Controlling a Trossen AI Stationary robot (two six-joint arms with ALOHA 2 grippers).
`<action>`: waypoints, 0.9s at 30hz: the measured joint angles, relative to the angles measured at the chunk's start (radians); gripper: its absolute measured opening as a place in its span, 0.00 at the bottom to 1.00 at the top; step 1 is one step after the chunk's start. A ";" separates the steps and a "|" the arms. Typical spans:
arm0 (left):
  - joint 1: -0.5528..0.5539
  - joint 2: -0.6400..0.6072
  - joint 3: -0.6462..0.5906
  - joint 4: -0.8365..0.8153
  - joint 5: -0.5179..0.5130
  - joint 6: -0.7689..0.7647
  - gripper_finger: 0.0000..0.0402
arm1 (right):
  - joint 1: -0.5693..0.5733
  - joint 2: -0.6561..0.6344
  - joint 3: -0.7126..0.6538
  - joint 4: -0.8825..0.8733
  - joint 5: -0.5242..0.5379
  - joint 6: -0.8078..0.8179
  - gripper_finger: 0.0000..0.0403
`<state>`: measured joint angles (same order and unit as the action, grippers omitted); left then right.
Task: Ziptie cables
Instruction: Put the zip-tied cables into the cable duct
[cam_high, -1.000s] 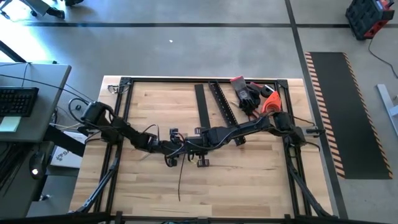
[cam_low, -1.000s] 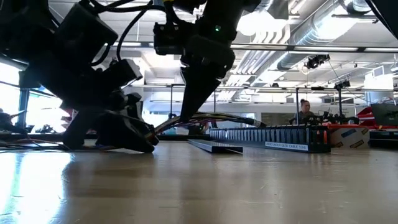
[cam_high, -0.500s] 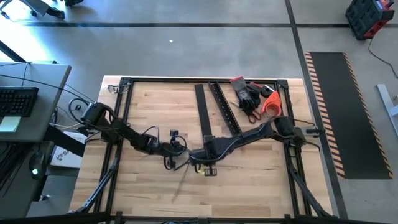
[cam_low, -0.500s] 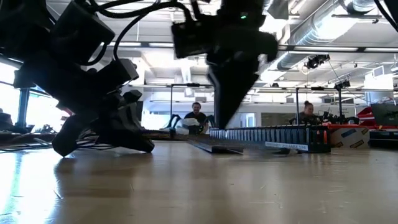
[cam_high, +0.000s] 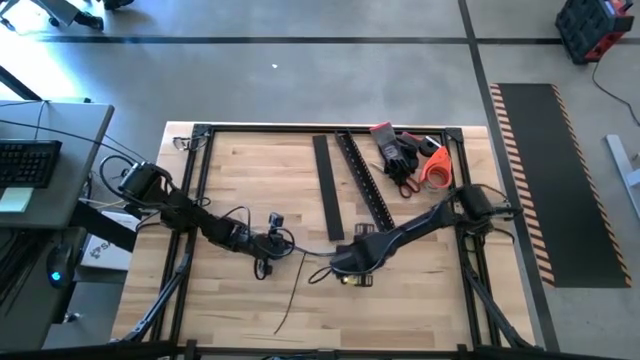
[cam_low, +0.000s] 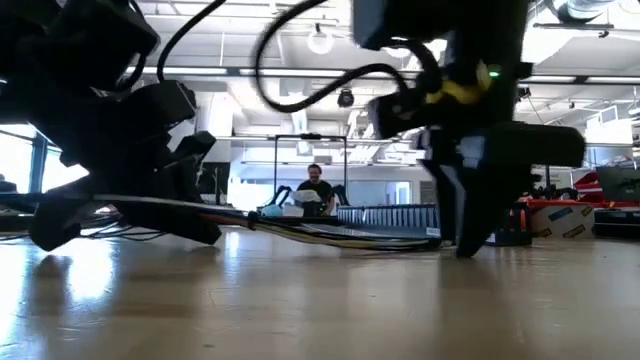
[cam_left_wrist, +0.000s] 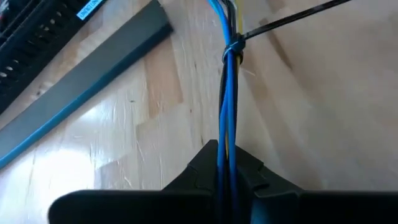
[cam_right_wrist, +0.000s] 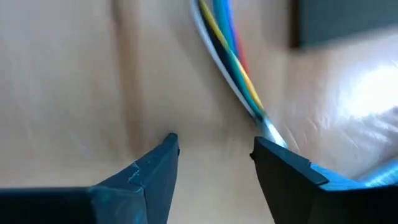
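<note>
The cables (cam_high: 305, 250) are a thin bunch of blue, yellow, white and dark wires (cam_left_wrist: 227, 93) lying across the table's middle. A dark ziptie (cam_left_wrist: 233, 46) girds them, and its tail (cam_left_wrist: 292, 15) sticks out sideways. My left gripper (cam_high: 272, 243) is shut on the bunch at its left end. My right gripper (cam_high: 345, 272) stands open over the bunch's other end (cam_right_wrist: 264, 124), pointing steeply down. The wires pass close by one of its fingers (cam_right_wrist: 273, 158); I cannot tell whether they touch. My left gripper pinches the bunch (cam_left_wrist: 225, 158) between its two fingers, a short way before the ziptie. It comes slanting down from the table's left side, and the wires run on ahead of the fingers. The bunch (cam_low: 320, 232) leaves the fingers just above the table and sags onto the wood.
Two long black rails (cam_high: 325, 185) (cam_high: 365, 180) lie at the back middle of the table. Black gloves (cam_high: 398, 152) and an orange-handled tool (cam_high: 432, 165) lie at the back right. A thin loose strand (cam_high: 290, 300) lies toward the near edge. A person (cam_low: 315, 185) sits in the room behind.
My right gripper has opened and let go of the cables. It has gone down and toward the table's near right. My left gripper has taken hold of the bunch and shifted a little toward the left edge. The cables now stretch low between the two grippers.
</note>
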<state>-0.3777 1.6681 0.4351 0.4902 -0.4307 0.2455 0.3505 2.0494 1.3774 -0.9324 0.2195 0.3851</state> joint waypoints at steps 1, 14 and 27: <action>-0.003 -0.011 0.000 -0.010 0.002 0.000 0.00 | 0.000 -0.032 -0.026 0.009 0.011 -0.006 0.47; -0.010 -0.078 0.003 -0.064 0.003 -0.056 0.00 | -0.136 -0.255 -0.416 0.576 -0.148 -0.337 0.40; -0.012 -0.120 0.059 -0.097 -0.124 0.031 0.00 | -0.119 -0.241 -0.500 0.692 -0.183 -0.203 0.07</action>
<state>-0.3895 1.5483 0.4937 0.3936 -0.5552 0.2762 0.2311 1.8084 0.8776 -0.2402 0.0366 0.1816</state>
